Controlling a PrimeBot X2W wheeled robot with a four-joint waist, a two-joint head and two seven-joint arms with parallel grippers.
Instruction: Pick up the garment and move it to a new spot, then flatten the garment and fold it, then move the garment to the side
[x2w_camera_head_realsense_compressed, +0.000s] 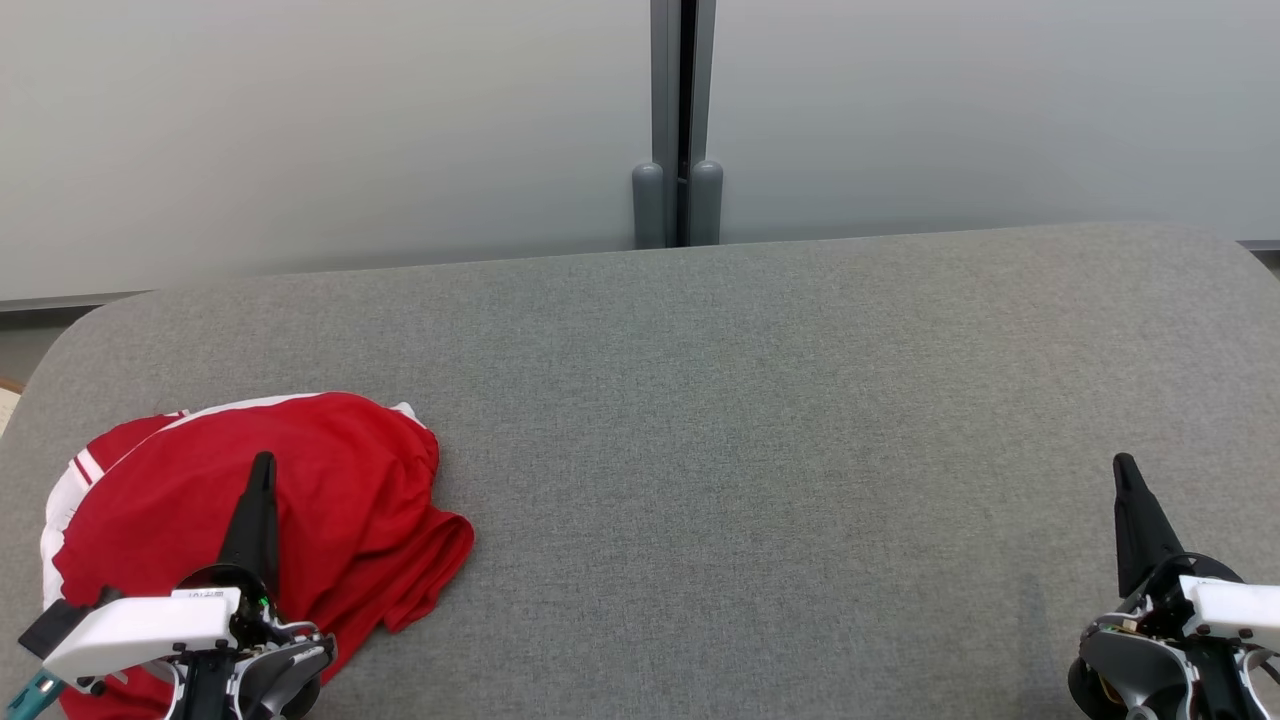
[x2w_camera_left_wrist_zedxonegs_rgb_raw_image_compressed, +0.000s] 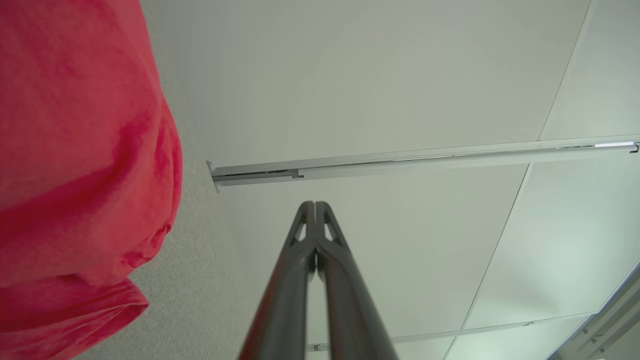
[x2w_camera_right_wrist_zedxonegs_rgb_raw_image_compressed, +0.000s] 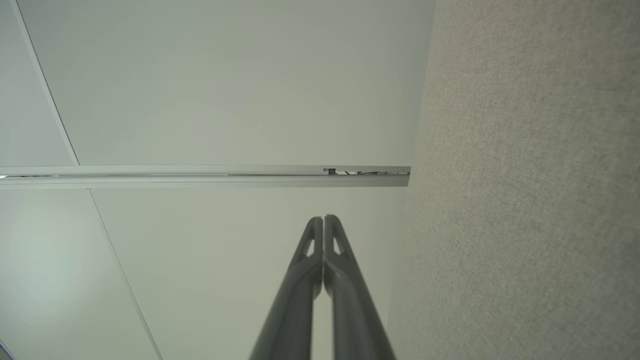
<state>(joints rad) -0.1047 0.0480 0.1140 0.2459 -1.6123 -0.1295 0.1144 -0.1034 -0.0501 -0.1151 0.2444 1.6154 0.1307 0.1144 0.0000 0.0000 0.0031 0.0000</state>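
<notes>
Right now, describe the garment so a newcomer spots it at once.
Start from the wide grey table before the pale wall. At its near left corner, by the left gripper, lies the garment, a crumpled heap with white stripe trim. Its bright red sets it apart from the grey surface.

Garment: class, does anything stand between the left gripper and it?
Nothing visible does. In the head view the left gripper, shut, shows directly over the crumpled red garment, with no other object between them.

Soft matt red cloth garment (x2w_camera_head_realsense_compressed: 330, 480), coarse grey woven table cover (x2w_camera_head_realsense_compressed: 760, 450), smooth matt wall panels (x2w_camera_head_realsense_compressed: 320, 130)
</notes>
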